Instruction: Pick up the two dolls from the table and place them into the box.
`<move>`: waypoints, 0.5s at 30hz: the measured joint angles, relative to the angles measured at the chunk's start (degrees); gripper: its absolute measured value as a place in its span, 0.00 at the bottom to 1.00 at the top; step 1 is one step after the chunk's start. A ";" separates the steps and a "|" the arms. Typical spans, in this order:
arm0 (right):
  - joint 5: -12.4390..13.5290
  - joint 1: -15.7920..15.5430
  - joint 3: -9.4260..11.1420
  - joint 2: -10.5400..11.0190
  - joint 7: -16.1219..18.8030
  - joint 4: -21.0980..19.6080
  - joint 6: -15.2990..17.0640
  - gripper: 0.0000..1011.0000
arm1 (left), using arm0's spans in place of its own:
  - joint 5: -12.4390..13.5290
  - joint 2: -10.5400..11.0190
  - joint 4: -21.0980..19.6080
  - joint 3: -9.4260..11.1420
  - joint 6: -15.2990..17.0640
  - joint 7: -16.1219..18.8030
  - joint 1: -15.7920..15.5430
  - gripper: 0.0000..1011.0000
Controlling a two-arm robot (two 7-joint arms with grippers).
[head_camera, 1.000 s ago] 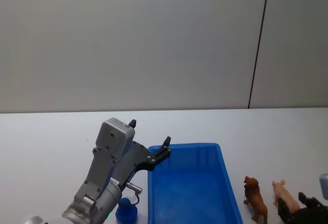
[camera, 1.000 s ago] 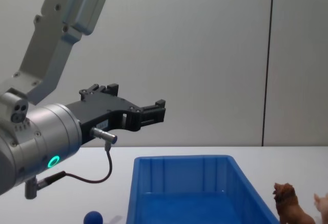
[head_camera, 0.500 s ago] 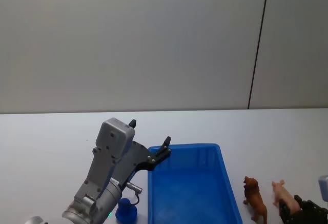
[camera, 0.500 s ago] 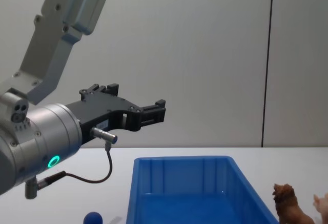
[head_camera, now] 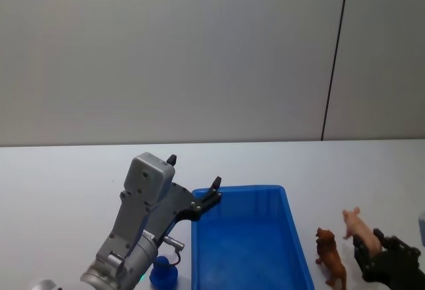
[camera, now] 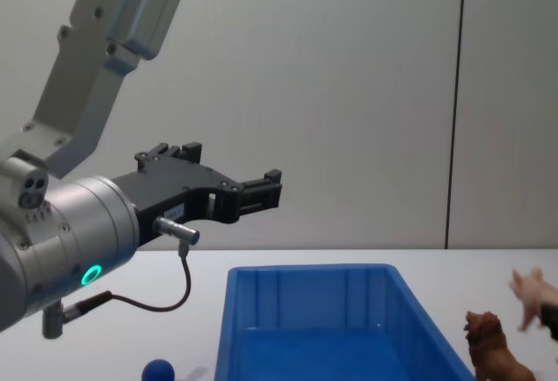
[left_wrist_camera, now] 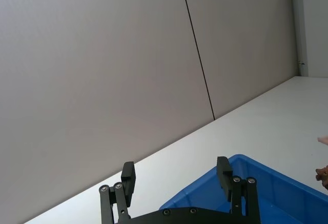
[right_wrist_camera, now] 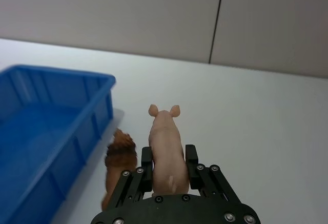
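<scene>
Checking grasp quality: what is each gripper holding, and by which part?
Right gripper holds the pink pig by its hindquarters; left gripper, open, holds nothing.

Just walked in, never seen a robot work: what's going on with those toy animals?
The right gripper is shut on the pink pig doll, held just above the white table. The brown doll stands on the table beside the blue box, which looks empty. The left gripper hovers open above the box's left side.
</scene>
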 joint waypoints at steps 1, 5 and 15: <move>0.02 0.02 0.00 0.00 0.27 -0.25 -0.28 0.36 | 0.00 0.00 0.00 0.00 0.00 0.00 0.00 0.99; 0.09 0.25 -0.02 -0.06 2.06 -1.52 -1.81 0.36 | 0.00 0.00 0.00 0.00 0.00 0.00 0.00 0.99; 0.14 1.83 -0.91 -0.94 8.20 -3.55 -4.21 0.36 | 0.00 0.00 0.00 0.00 0.00 0.00 0.00 0.99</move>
